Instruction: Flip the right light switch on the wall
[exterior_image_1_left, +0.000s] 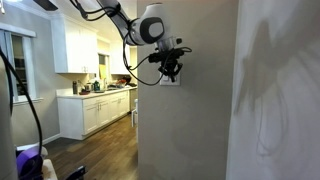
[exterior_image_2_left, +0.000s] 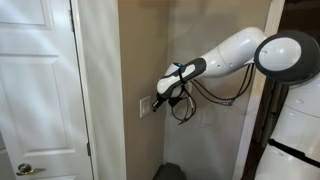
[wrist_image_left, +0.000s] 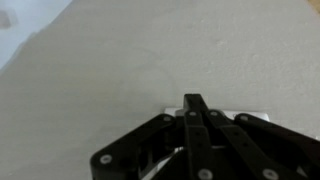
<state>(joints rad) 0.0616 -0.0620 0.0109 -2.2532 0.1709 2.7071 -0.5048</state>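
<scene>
On the wall (exterior_image_2_left: 150, 40), the white switch plate (exterior_image_2_left: 147, 106) is your ref. The right light switch (exterior_image_2_left: 151, 106) is the plate's right half; too small to read toggle pos. Your gripper (exterior_image_2_left: 162, 96) sits at the plate's upper-right edge, tip right at it, can't confirm contact. Wrist view: fingers (wrist_image_left: 193, 105) closed together into one tip, nothing between them, with a white strip of plate (wrist_image_left: 240, 110) just behind the tip. In an exterior view the gripper (exterior_image_1_left: 172, 70) covers most of the plate (exterior_image_1_left: 170, 80), and only its lower part shows. White door (exterior_image_2_left: 35, 80) is left of the plate. Kitchen cabinets (exterior_image_1_left: 75, 45) are well apart from it, beyond the wall corner.
</scene>
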